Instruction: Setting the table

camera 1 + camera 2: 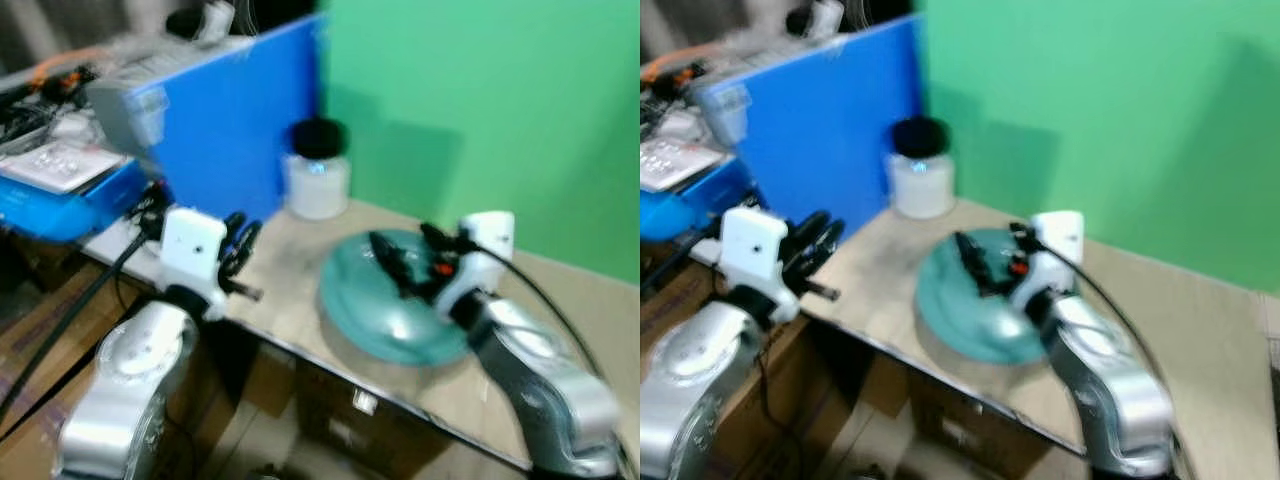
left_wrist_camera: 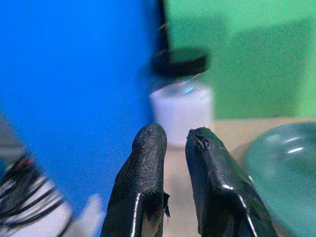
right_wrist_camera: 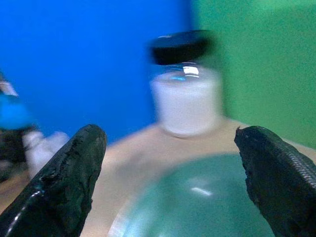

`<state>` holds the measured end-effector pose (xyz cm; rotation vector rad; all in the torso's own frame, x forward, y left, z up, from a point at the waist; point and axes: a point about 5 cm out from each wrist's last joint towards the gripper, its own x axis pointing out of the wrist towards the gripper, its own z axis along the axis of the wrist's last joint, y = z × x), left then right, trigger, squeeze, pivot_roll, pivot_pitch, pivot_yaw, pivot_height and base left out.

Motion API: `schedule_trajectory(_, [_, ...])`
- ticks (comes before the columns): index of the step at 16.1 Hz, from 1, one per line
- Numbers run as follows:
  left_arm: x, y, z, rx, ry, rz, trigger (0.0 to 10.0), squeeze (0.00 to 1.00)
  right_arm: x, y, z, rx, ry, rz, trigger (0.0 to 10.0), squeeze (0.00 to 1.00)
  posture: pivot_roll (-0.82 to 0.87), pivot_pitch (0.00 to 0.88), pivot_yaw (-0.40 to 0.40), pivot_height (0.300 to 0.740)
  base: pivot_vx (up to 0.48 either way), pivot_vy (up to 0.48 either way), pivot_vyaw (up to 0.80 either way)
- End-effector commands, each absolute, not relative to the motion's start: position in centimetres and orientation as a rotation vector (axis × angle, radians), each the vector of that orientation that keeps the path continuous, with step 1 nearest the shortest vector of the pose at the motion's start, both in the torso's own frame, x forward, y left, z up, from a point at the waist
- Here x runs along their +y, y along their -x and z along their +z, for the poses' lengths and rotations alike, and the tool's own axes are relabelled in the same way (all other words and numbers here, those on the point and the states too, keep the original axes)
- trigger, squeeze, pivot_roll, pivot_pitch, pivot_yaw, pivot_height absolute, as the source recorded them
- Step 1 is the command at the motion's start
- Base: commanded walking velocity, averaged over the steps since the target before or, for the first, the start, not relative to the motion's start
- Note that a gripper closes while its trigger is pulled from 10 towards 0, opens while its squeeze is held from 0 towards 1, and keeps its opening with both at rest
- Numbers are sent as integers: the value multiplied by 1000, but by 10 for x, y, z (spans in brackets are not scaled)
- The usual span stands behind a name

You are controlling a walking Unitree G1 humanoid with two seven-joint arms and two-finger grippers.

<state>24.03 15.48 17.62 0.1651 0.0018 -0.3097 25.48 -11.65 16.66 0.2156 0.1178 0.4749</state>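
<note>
A blurred view looks down on a beige bench [image 1: 300, 290] set against a green wall [image 1: 480, 110]. One teal plate [image 1: 385, 300] lies on the bench. It is the landmark here.

One jar [image 1: 317, 170], white with a black lid, stands upright on the bench beyond the plate, near its far left edge and apart from it. One blue panel [image 1: 240, 120] rises to the left of the jar, further from the plate. Behind the panel lies clutter too blurred to count.

Two silver arms are in view. The right end effector [image 1: 400, 252] hovers over the plate, its two black fingers [image 3: 64, 182] spread wide apart, with nothing between them. In its wrist view the plate lies below and the jar stands ahead.

The left end effector [image 1: 240, 240] is left of the plate, at the bench's left edge, well apart from the plate. Its two fingers [image 2: 140, 192] stand close together with a narrow gap and hold nothing. In its wrist view the jar is ahead, and the plate's rim is off to one side.
</note>
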Motion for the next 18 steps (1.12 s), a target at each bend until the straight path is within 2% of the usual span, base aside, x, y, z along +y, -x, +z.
schedule_trajectory(1, [148,-242,179,-13,-155,-350,10000,0,-130,-256,167,115,-202,415,10000,1000,169,0,-4,740,277,0,-788])
schedule_trajectory(7, [141,-242,175,3,-140,-435,10000,0,-145,-246,167,131,-206,359,10000,1000,127,0,7,740,266,0,-773])
schedule_trajectory(11, [140,-241,165,51,-130,-476,10000,0,-152,-239,157,253,-194,447,10000,1000,98,0,13,740,0,0,0])
schedule_trajectory(12, [142,-241,164,60,-107,-472,10000,835,-154,-239,156,273,-202,473,10000,1000,91,0,15,740,0,0,0])
schedule_trajectory(13, [145,-240,162,76,-83,-482,10000,1000,-155,-239,155,291,-217,511,10000,1000,86,0,12,740,0,0,0])
schedule_trajectory(17, [162,-241,143,218,-31,-467,10000,1000,-162,-247,144,422,-280,640,10000,1000,81,0,-1,740,0,0,0])
schedule_trajectory(18, [166,-240,137,252,5,-481,10000,278,-166,-252,139,453,-281,632,10000,1000,82,0,-6,740,0,0,0])
